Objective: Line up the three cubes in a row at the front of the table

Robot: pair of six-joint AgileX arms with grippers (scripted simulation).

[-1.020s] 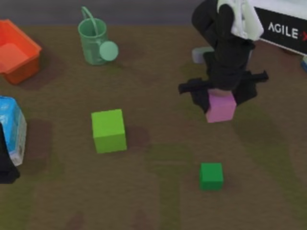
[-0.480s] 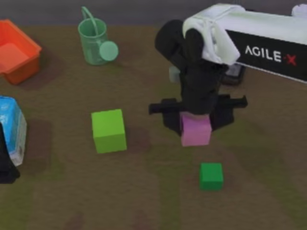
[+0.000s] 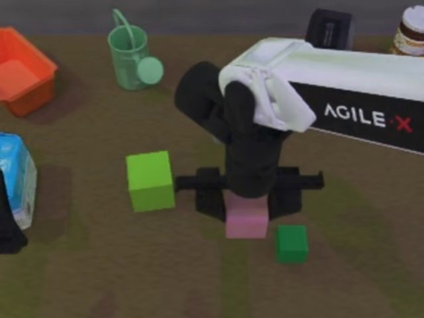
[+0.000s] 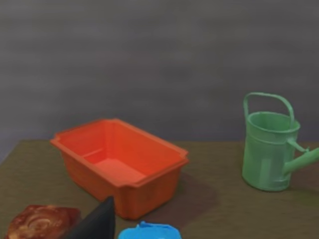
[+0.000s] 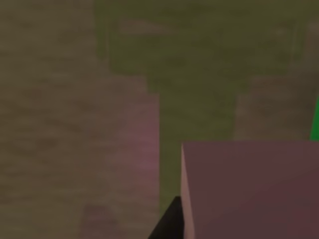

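Note:
My right gripper (image 3: pixel 248 200) is shut on the pink cube (image 3: pixel 246 219), which it holds near the table's front middle. The pink cube sits between the lime-green cube (image 3: pixel 150 180) on its left and the small dark green cube (image 3: pixel 291 243), close by at its right and slightly nearer the front. In the right wrist view the pink cube (image 5: pixel 249 189) fills the corner, one dark finger (image 5: pixel 172 221) lies against its side, and a sliver of the dark green cube (image 5: pixel 315 119) shows at the edge. My left gripper (image 3: pixel 10 232) stays parked at the left edge of the brown table (image 3: pixel 99 265).
An orange bin (image 3: pixel 23 69) and a translucent green watering can (image 3: pixel 132 56) stand at the back left. A blue-white package (image 3: pixel 16 175) lies at the left edge beside the left arm. A jar (image 3: pixel 411 30) and a dark block (image 3: pixel 329 28) sit at the back right.
My right arm has carried the pink cube from the back right toward the front and left, down to beside the dark green cube. The other two cubes and the left arm have not moved.

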